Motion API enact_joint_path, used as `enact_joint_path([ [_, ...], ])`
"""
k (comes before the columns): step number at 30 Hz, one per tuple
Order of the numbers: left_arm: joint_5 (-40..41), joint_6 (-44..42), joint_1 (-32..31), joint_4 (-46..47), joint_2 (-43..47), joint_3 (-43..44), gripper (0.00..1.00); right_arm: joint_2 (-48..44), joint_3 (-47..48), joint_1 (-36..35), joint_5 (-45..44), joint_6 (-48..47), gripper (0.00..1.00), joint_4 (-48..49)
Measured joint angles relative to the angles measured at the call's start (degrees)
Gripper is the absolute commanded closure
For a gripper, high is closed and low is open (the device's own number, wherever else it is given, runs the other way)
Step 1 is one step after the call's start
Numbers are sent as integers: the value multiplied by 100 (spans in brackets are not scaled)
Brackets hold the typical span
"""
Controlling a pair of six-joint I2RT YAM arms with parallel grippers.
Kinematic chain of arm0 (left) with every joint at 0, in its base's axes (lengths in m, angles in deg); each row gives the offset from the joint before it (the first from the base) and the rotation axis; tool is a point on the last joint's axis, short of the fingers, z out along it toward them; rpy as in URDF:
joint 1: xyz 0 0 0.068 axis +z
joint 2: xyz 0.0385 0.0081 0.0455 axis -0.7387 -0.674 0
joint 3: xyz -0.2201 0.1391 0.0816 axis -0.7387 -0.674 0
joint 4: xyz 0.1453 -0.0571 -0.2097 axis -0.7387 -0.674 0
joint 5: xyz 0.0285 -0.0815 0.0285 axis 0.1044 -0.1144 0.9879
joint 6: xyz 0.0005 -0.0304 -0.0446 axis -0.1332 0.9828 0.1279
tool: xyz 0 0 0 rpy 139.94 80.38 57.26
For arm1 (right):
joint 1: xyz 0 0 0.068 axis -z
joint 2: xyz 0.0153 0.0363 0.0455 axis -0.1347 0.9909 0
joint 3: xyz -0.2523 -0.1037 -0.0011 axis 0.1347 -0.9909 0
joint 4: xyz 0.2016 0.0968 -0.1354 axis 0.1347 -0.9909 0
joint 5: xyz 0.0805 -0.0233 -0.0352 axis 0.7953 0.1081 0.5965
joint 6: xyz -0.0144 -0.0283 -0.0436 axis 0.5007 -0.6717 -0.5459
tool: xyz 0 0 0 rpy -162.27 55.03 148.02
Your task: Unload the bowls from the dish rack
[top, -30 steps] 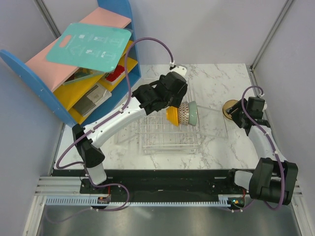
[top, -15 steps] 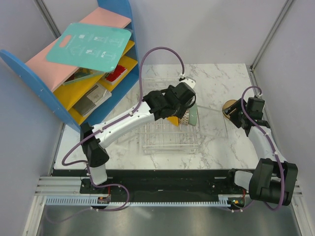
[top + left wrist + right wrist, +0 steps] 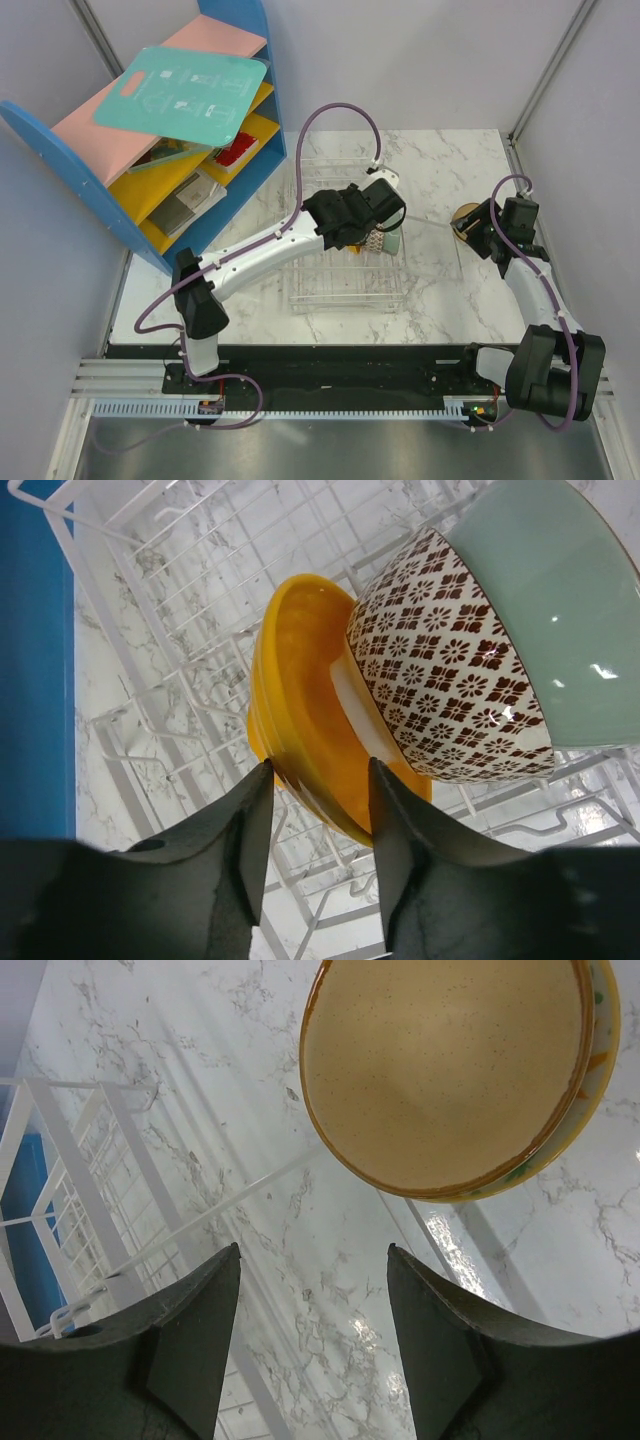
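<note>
Straddling orange bowl point(image 3: 300, 710) rim, L gripper point(image 3: 318, 770); rack point(image 3: 330, 290) wires near.

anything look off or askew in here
Only the teal board: it lies crooked on top of the blue-and-yellow shelf unit, tilted and overhanging the shelves. Nothing spilled or broken shows.

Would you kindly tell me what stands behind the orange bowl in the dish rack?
A brown-patterned bowl stands right behind the orange bowl, with a mint green bowl behind that. The patterned one hides the mint bowl's near part and some of the orange bowl's hollow.
</note>
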Motion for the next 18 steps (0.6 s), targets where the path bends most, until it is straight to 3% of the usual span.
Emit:
enact_joint_path([
  [7,328,42,11,-63,0,11,72,-13,0,0,142,2,32,103],
  [13,404,44,11,-114,-4,13,98,-15,-15,0,157,4,32,120],
  [18,417,42,22,-297,-35,146,98,-13,-20,0,210,4,32,120],
])
